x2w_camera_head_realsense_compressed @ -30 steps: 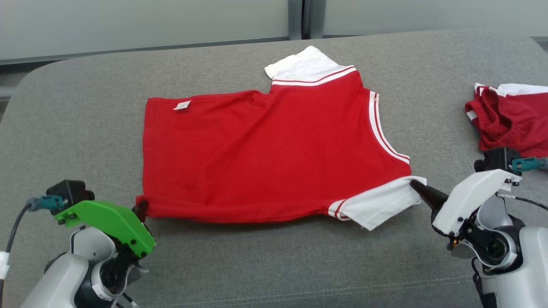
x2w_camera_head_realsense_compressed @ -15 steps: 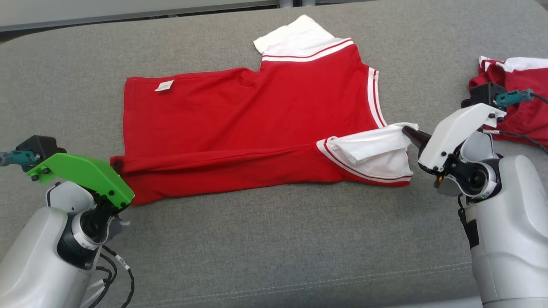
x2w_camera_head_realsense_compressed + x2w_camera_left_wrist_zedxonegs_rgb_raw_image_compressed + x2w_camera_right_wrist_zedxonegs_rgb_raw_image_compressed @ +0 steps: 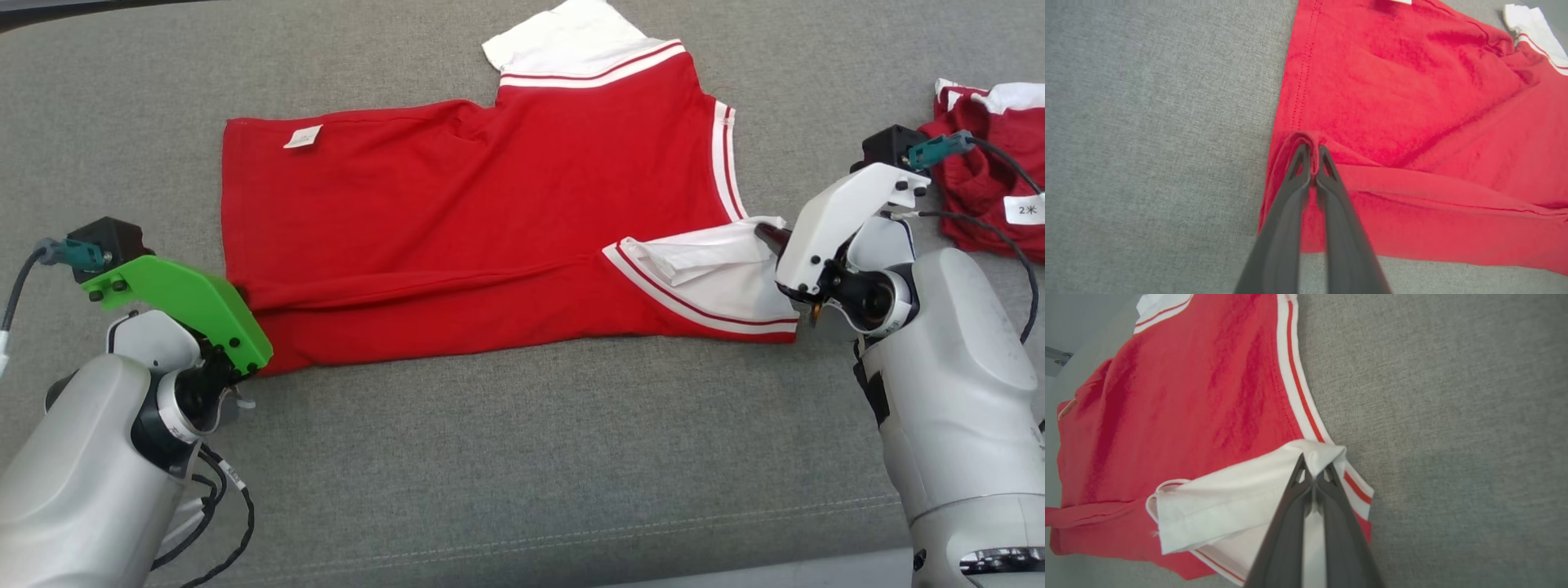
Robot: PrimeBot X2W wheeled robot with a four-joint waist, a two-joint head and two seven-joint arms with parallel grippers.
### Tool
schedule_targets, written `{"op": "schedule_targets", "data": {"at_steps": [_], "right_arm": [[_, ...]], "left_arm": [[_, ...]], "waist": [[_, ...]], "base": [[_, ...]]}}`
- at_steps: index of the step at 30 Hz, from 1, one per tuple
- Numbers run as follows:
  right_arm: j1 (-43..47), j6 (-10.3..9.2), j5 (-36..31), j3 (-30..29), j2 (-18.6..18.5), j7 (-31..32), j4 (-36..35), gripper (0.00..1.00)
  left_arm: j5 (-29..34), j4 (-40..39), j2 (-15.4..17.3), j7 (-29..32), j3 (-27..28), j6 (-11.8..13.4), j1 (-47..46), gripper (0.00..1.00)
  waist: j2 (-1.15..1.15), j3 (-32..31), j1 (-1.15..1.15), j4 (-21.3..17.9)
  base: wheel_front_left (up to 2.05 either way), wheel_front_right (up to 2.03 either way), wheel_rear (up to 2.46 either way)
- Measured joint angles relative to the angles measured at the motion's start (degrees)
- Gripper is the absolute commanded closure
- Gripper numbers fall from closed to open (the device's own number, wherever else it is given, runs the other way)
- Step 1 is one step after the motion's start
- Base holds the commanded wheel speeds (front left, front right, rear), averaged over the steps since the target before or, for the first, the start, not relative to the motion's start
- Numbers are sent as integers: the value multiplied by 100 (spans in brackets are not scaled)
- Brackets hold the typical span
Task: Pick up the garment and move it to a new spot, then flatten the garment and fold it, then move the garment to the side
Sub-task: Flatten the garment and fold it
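My left gripper (image 3: 1311, 153) is clamped on the near left corner of the red T-shirt (image 3: 490, 204), a pinch of hem bunched between the tips. My right gripper (image 3: 1314, 473) is closed on the tip of the near white sleeve (image 3: 710, 261), which I hold doubled back over the red body. The shirt lies spread across the middle of the grey upholstered surface (image 3: 522, 457), its other white sleeve reaching the far edge and its near strip raised into a long fold between my two hands.

I judge it light, thin and limp: it creases wherever I pull, and nothing in it would stay up by itself. The weave looks matte, not slick, so a small pinch should keep it, though it may drag on the rough upholstery. Corners, hems and sleeve ends are the best places to take it, both at once, so that the fold line stays straight.

A small white label (image 3: 303, 136) sits by the far left corner of the shirt; its print is too small to read. A white tag (image 3: 1025, 210) on my right arm's cable reads "2米". A second red-and-white garment (image 3: 992, 188) lies crumpled at the right edge.
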Motion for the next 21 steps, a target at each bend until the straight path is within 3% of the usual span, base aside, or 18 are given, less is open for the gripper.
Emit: {"op": "schedule_targets", "data": {"at_steps": [1,2,15,21], "right_arm": [[-59,0,-14,27,0,-27,87,32],[-115,0,-20,45,2,-48,159,0],[-539,0,297,-44,-42,-848,572,0],[-217,0,746,359,-280,-1361,-71,0]], "left_arm": [[37,36,7,37,-51,-37,-44,14],[74,66,15,59,-85,-53,-91,0],[25,188,129,-192,185,-292,-408,0],[-103,-345,335,-724,510,-492,66,0]], "waist": [[0,9,0,1],[0,15,0,0],[0,-77,0,-46],[0,-219,0,-56]], "base": [[0,0,0],[0,0,0],[0,0,0],[0,0,0]]}}
